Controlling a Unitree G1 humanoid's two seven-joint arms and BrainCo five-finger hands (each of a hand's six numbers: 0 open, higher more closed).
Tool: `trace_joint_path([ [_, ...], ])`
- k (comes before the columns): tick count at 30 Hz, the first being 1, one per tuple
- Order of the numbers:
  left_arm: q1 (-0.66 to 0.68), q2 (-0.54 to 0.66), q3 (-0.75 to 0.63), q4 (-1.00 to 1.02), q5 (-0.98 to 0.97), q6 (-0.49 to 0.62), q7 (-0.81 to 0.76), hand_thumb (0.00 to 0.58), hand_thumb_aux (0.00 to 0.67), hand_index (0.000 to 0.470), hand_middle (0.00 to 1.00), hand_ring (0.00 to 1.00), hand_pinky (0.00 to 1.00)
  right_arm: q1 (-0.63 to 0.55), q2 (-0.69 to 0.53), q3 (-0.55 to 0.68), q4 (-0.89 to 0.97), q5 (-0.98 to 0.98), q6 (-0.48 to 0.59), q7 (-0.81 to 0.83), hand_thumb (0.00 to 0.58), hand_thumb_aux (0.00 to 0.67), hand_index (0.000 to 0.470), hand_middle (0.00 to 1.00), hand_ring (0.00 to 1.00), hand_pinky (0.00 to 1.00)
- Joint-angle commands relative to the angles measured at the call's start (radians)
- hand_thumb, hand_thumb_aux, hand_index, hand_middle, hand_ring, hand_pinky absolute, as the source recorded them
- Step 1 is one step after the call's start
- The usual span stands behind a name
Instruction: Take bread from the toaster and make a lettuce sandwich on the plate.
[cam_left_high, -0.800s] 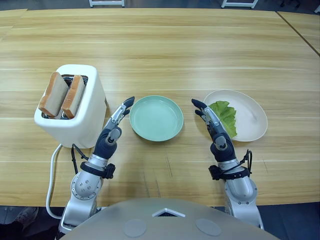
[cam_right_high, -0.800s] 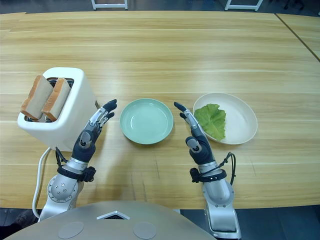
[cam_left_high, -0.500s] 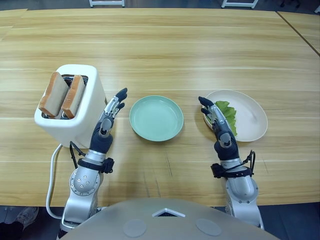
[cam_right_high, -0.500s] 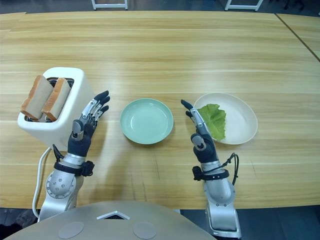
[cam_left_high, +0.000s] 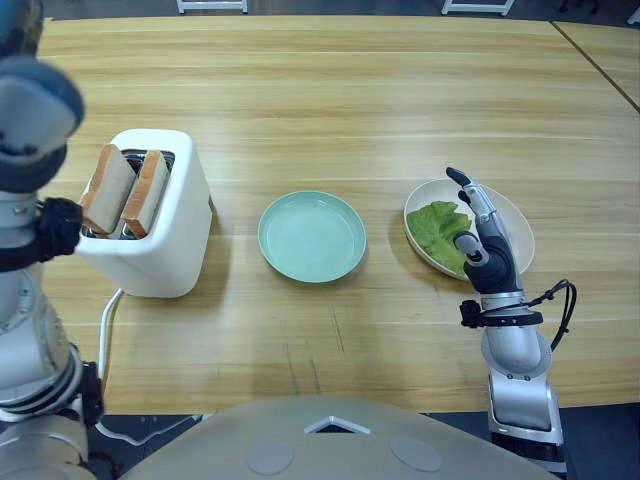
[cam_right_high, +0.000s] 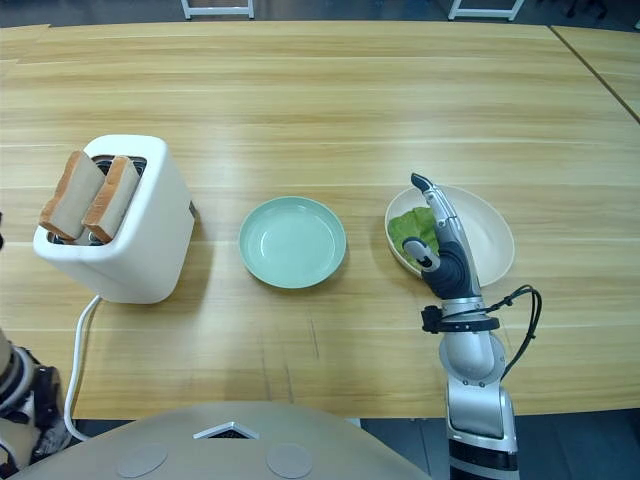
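A white toaster (cam_left_high: 155, 225) stands at the left with two bread slices (cam_left_high: 108, 188) (cam_left_high: 147, 192) sticking up from its slots. The empty green plate (cam_left_high: 312, 235) lies at the centre. To the right, a cream plate (cam_left_high: 512, 215) holds a lettuce leaf (cam_left_high: 436, 224). My right hand (cam_left_high: 486, 248) is open, its fingers stretched out above the cream plate just right of the lettuce. My left arm (cam_left_high: 25, 130) rises at the left edge. Its dark left hand (cam_left_high: 57, 227) is raised out to the left, clear of the toaster and partly out of view.
The toaster's white cord (cam_left_high: 103, 345) runs down off the table's front edge. Bare wooden table (cam_left_high: 330, 100) stretches behind the plates and toaster, and a second table (cam_left_high: 610, 45) adjoins at the far right.
My left arm has lifted away from the green plate and swung out to the left, clear of the toaster. My right hand has moved right and forward, from beside the cream plate to over it.
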Motion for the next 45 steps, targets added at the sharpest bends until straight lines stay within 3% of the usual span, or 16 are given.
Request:
trace_joint_path([
  [1, 0.229, 0.234, -0.01, 0.215, 0.412, -0.005, -0.038, 0.0, 0.0, 0.0, 0.0, 0.0, 0.0, -0.004, -0.045, -0.019, 0.047, -0.089, -0.014, -0.022, 0.0, 0.0, 0.0, 0.0, 0.0, 0.0],
  [7, 0.499, 0.278, -0.062, 0.44, 0.712, 0.036, -0.079, 0.0, 0.0, 0.0, 0.0, 0.0, 0.0, -0.007, -0.091, -0.078, 0.105, -0.142, -0.016, -0.065, 0.0, 0.0, 0.0, 0.0, 0.0, 0.0],
  [20, 0.519, 0.168, -0.18, 0.442, 0.821, 0.034, -0.171, 0.058, 0.034, 0.024, 0.0, 0.0, 0.0, -0.028, -0.168, -0.122, 0.176, -0.172, -0.021, -0.074, 0.0, 0.0, 0.0, 0.0, 0.0, 0.0],
  [21, 0.514, 0.162, -0.185, 0.441, 0.827, 0.033, -0.176, 0.116, 0.071, 0.05, 0.0, 0.0, 0.0, -0.032, -0.183, -0.118, 0.197, -0.202, -0.017, -0.083, 0.0, 0.0, 0.0, 0.0, 0.0, 0.0],
  [22, 0.511, 0.158, -0.189, 0.44, 0.831, 0.031, -0.182, 0.366, 0.263, 0.184, 0.0, 0.0, 0.0, -0.039, -0.201, -0.11, 0.221, -0.242, -0.012, -0.093, 0.0, 0.0, 0.0, 0.0, 0.0, 0.0],
  [23, 0.509, 0.148, -0.19, 0.438, 0.831, 0.032, -0.183, 0.429, 0.328, 0.23, 0.0, 0.0, 0.0, -0.05, -0.226, -0.092, 0.257, -0.303, 0.0, -0.11, 0.0, 0.0, 0.0, 0.0, 0.0, 0.0],
  [24, 0.51, 0.14, -0.189, 0.434, 0.836, 0.035, -0.184, 0.553, 0.525, 0.369, 0.0, 0.0, 0.0, -0.066, -0.254, -0.067, 0.298, -0.375, 0.01, -0.133, 0.0, 0.0, 0.0, 0.0, 0.0, 0.0],
  [26, 0.5, 0.119, -0.182, 0.429, 0.839, 0.039, -0.175, 0.58, 0.67, 0.47, 0.0, 0.0, 0.0, -0.099, -0.303, -0.014, 0.375, -0.502, 0.037, -0.174, 0.0, 0.0, 0.0, 0.0, 0.0, 0.0],
  [28, 0.477, 0.093, -0.168, 0.412, 0.837, 0.041, -0.16, 0.58, 0.67, 0.47, 0.1, 0.1, 0.1, -0.145, -0.337, 0.044, 0.456, -0.601, 0.067, -0.215, 0.0, 0.0, 0.0, 0.0, 0.0, 0.0],
  [30, 0.455, 0.069, -0.147, 0.379, 0.832, 0.04, -0.146, 0.58, 0.67, 0.47, 1.0, 1.0, 1.0, -0.201, -0.366, 0.101, 0.553, -0.67, 0.09, -0.262, 0.083, 0.05, 0.035, 0.0, 0.0, 0.0],
  [31, 0.447, 0.058, -0.134, 0.36, 0.831, 0.039, -0.142, 0.58, 0.67, 0.47, 1.0, 1.0, 1.0, -0.229, -0.376, 0.125, 0.593, -0.695, 0.102, -0.278, 0.083, 0.05, 0.035, 0.0, 0.0, 0.0],
  [33, 0.424, 0.043, -0.102, 0.319, 0.824, 0.033, -0.133, 0.58, 0.67, 0.47, 1.0, 1.0, 1.0, -0.281, -0.393, 0.165, 0.671, -0.725, 0.128, -0.301, 0.255, 0.168, 0.118, 0.0, 0.0, 0.0],
  [35, 0.392, 0.033, -0.069, 0.277, 0.813, 0.024, -0.124, 0.58, 0.67, 0.47, 1.0, 1.0, 1.0, -0.335, -0.407, 0.209, 0.763, -0.741, 0.146, -0.31, 0.241, 0.158, 0.111, 0.0, 0.0, 0.0],
  [37, 0.354, 0.023, -0.037, 0.239, 0.795, 0.014, -0.115, 0.58, 0.67, 0.47, 1.0, 1.0, 1.0, -0.38, -0.416, 0.251, 0.837, -0.744, 0.152, -0.312, 0.352, 0.25, 0.175, 0.0, 0.0, 0.0],
  [41, 0.243, 0.023, 0.006, 0.194, 0.746, 0.001, -0.115, 0.58, 0.67, 0.47, 1.0, 1.0, 1.0, -0.42, -0.433, 0.298, 0.892, -0.715, 0.15, -0.319, 0.58, 0.67, 0.47, 0.0, 0.0, 0.0],
  [45, 0.112, 0.036, -0.002, 0.178, 0.716, -0.001, -0.138, 0.58, 0.67, 0.47, 1.0, 1.0, 1.0, -0.434, -0.455, 0.321, 0.885, -0.673, 0.13, -0.312, 0.58, 0.67, 0.47, 0.0, 0.0, 0.0],
])
